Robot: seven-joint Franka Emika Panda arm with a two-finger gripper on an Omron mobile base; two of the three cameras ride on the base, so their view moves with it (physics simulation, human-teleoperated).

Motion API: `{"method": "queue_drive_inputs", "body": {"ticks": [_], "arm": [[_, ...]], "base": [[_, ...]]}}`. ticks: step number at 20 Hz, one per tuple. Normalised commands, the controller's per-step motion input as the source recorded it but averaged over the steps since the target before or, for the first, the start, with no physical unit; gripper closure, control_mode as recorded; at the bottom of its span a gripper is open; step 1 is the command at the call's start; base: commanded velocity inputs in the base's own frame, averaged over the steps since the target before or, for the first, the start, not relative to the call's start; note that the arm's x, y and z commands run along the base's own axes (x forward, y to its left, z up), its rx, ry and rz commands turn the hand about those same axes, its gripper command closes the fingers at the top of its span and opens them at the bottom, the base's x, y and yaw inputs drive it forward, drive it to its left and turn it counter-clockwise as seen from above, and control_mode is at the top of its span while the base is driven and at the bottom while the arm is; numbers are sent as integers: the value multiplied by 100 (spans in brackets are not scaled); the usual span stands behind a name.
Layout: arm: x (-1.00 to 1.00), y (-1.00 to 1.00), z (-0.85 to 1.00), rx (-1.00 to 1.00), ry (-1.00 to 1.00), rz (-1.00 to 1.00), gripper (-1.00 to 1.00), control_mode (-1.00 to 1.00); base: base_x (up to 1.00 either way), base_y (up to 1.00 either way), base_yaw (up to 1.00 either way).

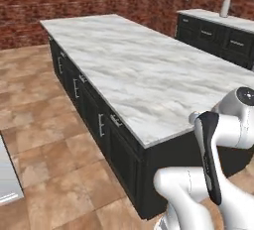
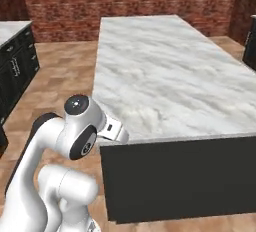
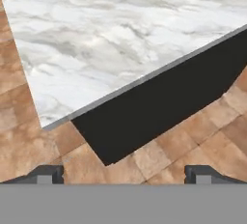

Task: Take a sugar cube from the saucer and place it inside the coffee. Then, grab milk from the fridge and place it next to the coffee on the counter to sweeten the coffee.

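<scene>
1. Brick walls [image 1: 74, 1] are backing a marbled island counter [image 1: 149, 70] over dark cabinets [image 1: 94, 120].
2. Gripper [image 3: 123, 174] is hovering above the counter's corner, fingers spread wide, holding nothing.
3. Tiled floor [image 3: 202, 136] is showing below.

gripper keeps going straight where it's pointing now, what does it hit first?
Most likely the dark end panel of the island, just below the edge of the white and grey marbled stone counter: that sits mid-frame in the hand view. Depth is unclear there. The gripper has its jaws wide apart, nothing between them.
</scene>
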Motion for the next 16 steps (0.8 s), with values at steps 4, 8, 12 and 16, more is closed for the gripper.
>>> {"method": "queue_drive_inputs", "body": {"ticks": [4, 8, 12, 16], "arm": [[0, 0, 0, 0, 0, 0, -100, 100], [0, 0, 0, 0, 0, 0, -100, 100], [0, 0, 0, 0, 0, 0, -100, 100], [0, 0, 0, 0, 0, 0, -100, 100]], "base": [[-8, 76, 61], [0, 100, 47], [-6, 76, 83], [-2, 14, 92]]}}
